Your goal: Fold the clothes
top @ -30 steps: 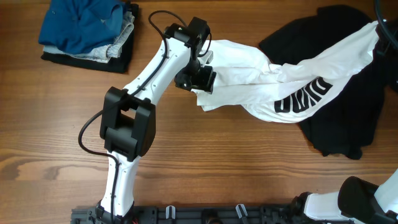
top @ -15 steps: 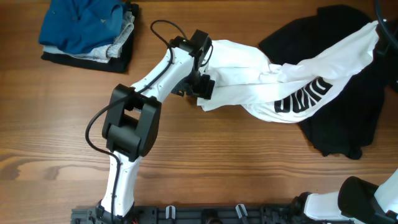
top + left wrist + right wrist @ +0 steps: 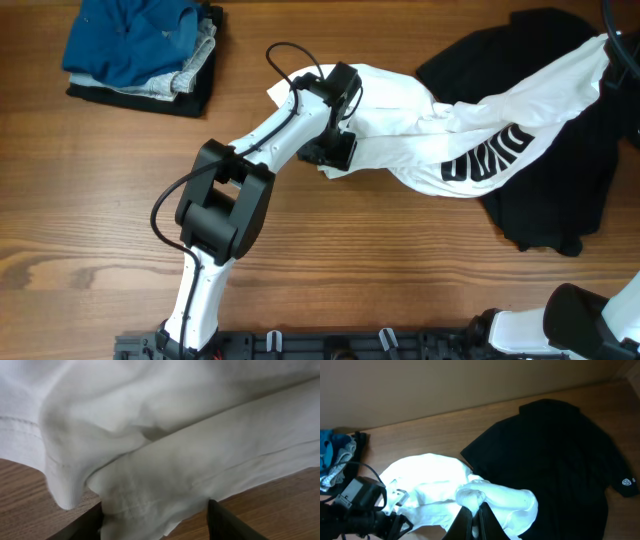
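The white T-shirt with black lettering lies stretched from the table's middle to the upper right, partly over the black garment. My left gripper is at the shirt's lower left edge. In the left wrist view its fingers stand wide apart with a fold of white fabric between them on the wood. My right gripper is shut on a bunched end of the white shirt and holds it up above the black garment at the far right.
A stack of folded clothes, blue on top of grey and black, sits at the back left. The left arm crosses the table's left-middle. The right arm's base is at the front right corner.
My left gripper has lowered onto the shirt's left edge, its arm swinging with it. The right gripper and the raised shirt end have not moved.
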{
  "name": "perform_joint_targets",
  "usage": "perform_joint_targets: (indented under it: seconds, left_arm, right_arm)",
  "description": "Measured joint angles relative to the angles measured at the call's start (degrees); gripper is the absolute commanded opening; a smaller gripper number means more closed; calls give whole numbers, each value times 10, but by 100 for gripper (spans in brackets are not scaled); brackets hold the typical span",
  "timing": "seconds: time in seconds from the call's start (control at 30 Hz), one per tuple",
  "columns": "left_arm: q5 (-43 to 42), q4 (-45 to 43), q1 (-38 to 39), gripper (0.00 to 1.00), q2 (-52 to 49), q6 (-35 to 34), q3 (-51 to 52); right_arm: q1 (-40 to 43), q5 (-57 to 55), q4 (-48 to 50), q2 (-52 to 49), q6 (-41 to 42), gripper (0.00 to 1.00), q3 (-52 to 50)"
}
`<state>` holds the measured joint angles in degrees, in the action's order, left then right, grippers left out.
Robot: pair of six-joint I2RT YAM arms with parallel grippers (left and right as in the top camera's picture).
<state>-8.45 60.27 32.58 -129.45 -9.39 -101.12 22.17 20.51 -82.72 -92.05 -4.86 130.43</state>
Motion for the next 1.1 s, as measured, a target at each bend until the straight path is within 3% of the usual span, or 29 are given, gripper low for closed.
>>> perform_joint_targets:
  seconds: [0.03, 0.1, 0.43, 0.53, 0.67, 0.83, 0.93, 1.07, 1.1]
  left_arm:
    - [0, -1, 0, 41, 0, -1, 6]
    - [0, -2, 0, 32, 0, 0, 11]
    - [0, -1, 0, 22, 0, -4, 11]
    - [0, -1, -1, 24, 0, -4, 11]
    - [0, -2, -4, 40, 0, -4, 11]
    - [0, -15, -9, 38, 0, -4, 11]
    - [0, -34, -9, 29, 0, -9, 12]
    - [0, -43, -9, 4, 0, -30, 12]
    - [0, -44, -9, 4, 0, -34, 12]
  right_arm:
    - [0, 0, 0, 0, 0, 4, 0]
    - [0, 0, 0, 0, 0, 4, 0]
    - [0, 0, 0, 0, 0, 5, 0]
    - [0, 0, 0, 0, 0, 5, 0]
    - [0, 0, 0, 0, 0, 5, 0]
    - [0, 0, 0, 0, 0, 5, 0]
    - [0, 0, 0, 0, 0, 5, 0]
    - [0, 0, 0, 0, 0, 6, 0]
    - [0, 0, 0, 0, 0, 6, 0]
